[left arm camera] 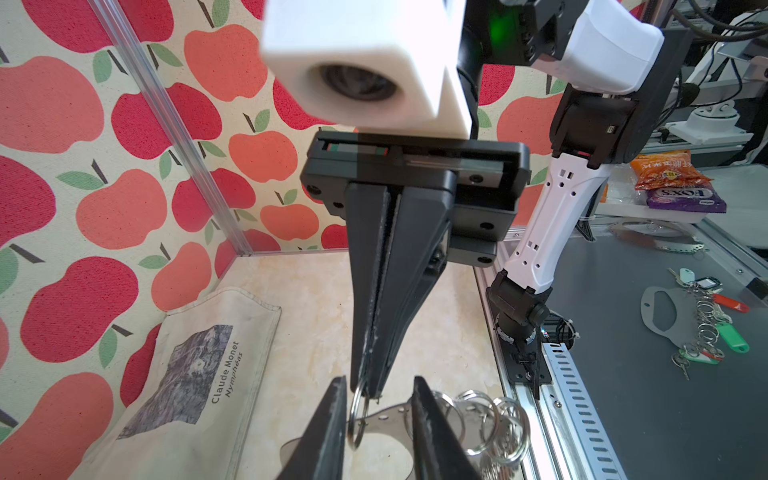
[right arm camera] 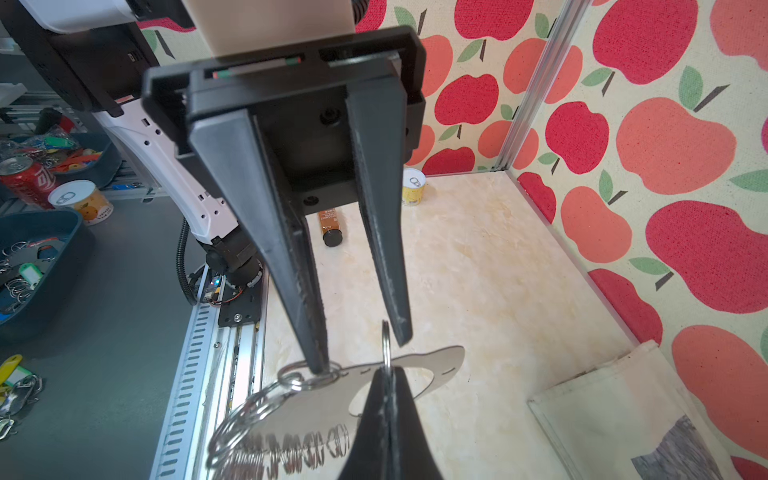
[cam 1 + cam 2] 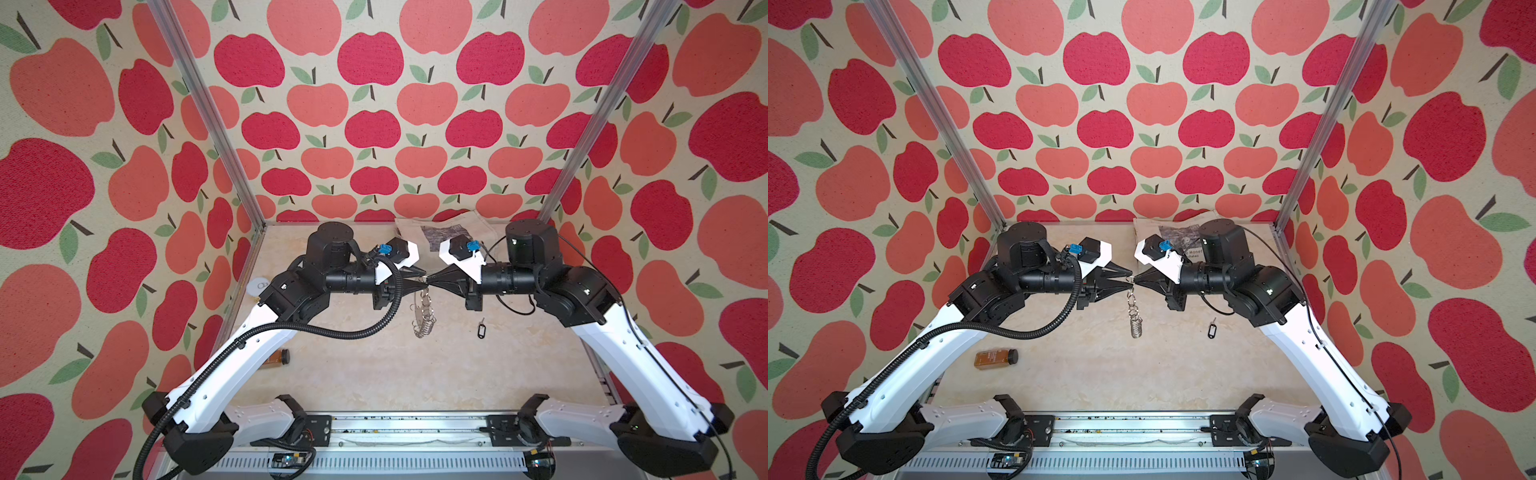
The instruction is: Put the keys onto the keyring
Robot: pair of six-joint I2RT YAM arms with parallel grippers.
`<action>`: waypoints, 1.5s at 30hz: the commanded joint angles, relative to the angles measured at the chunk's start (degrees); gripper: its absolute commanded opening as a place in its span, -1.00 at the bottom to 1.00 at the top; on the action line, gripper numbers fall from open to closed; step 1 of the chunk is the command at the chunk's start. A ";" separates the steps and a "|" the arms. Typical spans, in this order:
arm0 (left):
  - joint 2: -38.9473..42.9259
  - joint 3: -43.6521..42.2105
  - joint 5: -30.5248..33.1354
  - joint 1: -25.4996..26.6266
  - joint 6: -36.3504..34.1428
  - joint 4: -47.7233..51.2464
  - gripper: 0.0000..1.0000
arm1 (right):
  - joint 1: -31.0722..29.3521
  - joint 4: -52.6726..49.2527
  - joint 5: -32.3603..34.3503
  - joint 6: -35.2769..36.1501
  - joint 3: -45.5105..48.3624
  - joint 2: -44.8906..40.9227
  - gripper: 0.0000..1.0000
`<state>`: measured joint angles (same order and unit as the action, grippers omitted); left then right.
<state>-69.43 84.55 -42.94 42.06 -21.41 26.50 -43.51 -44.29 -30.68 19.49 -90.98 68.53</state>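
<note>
Top views: keyring [image 3: 1135, 316] hanging lengthwise, ring cluster lowest, top ring pinched by right gripper [image 3: 1137, 281]; left gripper [image 3: 1130, 280] jaws spread astride it.

Cream walls [image 3: 374, 124] patterned with red and coral apples, green leaves; marbled beige surface [image 3: 374, 374]; silver keyring [image 3: 423, 326]; amber bottle [image 3: 994, 358], black cap.

Top cams high, facing back wall [image 3: 374, 124]; wrist cams close, sharing keyring [image 2: 440, 363].

Bright even light, soft shadows, fisheye-bowed edges, blurry keyring [image 2: 316, 419] close to wrist lens.
</note>
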 commanded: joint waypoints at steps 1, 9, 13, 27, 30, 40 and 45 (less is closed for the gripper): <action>-0.74 2.70 1.70 0.69 -2.57 3.25 -0.50 | -0.51 -0.98 0.64 1.22 -2.45 -0.08 -1.00; -1.75 3.70 4.64 2.34 -4.09 4.87 -0.68 | -0.79 -1.04 0.80 1.28 -2.90 -0.42 -1.00; -1.81 3.69 6.00 2.72 -4.34 4.96 -0.69 | -0.92 -1.02 0.71 1.30 -2.93 -0.59 -1.00; -0.58 1.64 7.91 2.78 -1.85 0.96 -1.00 | -1.05 0.64 0.48 0.73 -1.19 -1.71 -0.90; 2.25 -3.42 6.58 1.82 1.34 -8.24 -1.00 | -0.97 1.42 3.01 0.82 0.32 -2.84 -0.22; 5.34 -14.00 -10.83 -7.08 25.50 -41.90 -1.00 | -0.20 6.84 0.94 -2.76 4.39 -5.06 0.08; 4.45 -13.89 -14.06 -7.34 27.82 -44.78 -1.00 | 0.94 9.18 -1.14 -3.35 5.19 -6.58 0.04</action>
<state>-64.88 70.50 -51.64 35.03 1.89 -10.13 -43.46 -37.89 -29.43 17.72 -86.41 63.86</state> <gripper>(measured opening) 0.054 0.520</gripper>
